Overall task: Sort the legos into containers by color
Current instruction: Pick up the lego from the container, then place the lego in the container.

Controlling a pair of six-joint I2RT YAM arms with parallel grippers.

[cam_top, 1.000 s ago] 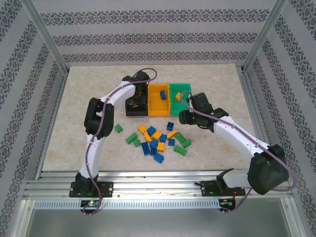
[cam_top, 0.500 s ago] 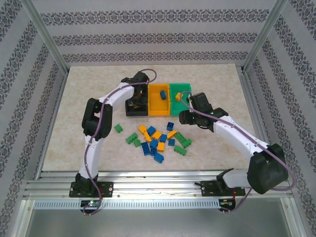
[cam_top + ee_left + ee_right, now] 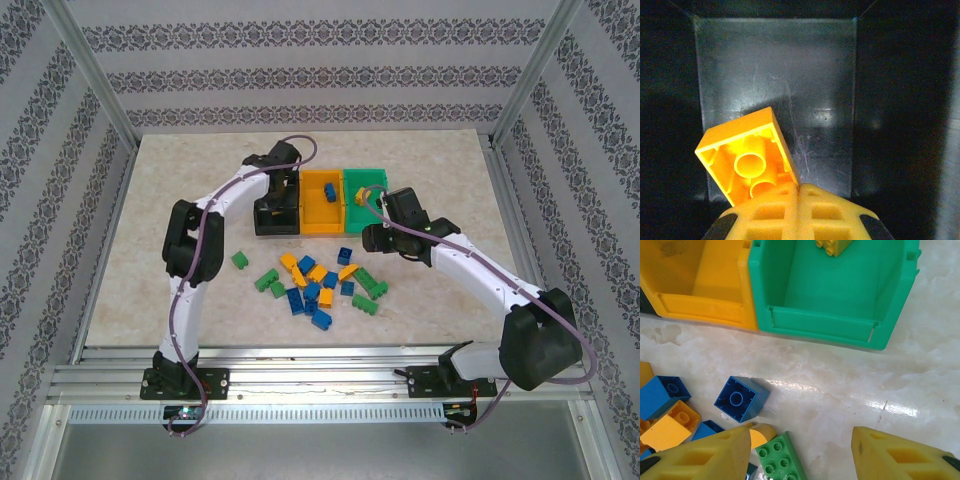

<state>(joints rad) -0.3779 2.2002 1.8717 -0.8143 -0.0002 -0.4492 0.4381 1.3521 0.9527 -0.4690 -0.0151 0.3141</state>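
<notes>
Clutter of loose legos (image 3: 320, 283) in green, blue and yellow-orange studded plastic lies on the marble-patterned table (image 3: 180, 180), near three smooth rectangular bins standing in a touching row. Inside the black bin (image 3: 268, 226) sits the left gripper (image 3: 798, 192), jaws pressed together, with an upturned yellow-orange brick (image 3: 747, 160) above the scuffed floor, its corner pinched in the fingertips. The orange bin (image 3: 311, 214) holds one blue brick (image 3: 328, 190). The green bin (image 3: 830, 295) holds one yellow brick (image 3: 834, 245). Before it hangs the right gripper (image 3: 801, 437), jaws part-open, with a green brick (image 3: 782, 457) just beside one finger.

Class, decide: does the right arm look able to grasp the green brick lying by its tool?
Probably yes: the green brick lies uncovered between the fingers of the open right tool.
</notes>
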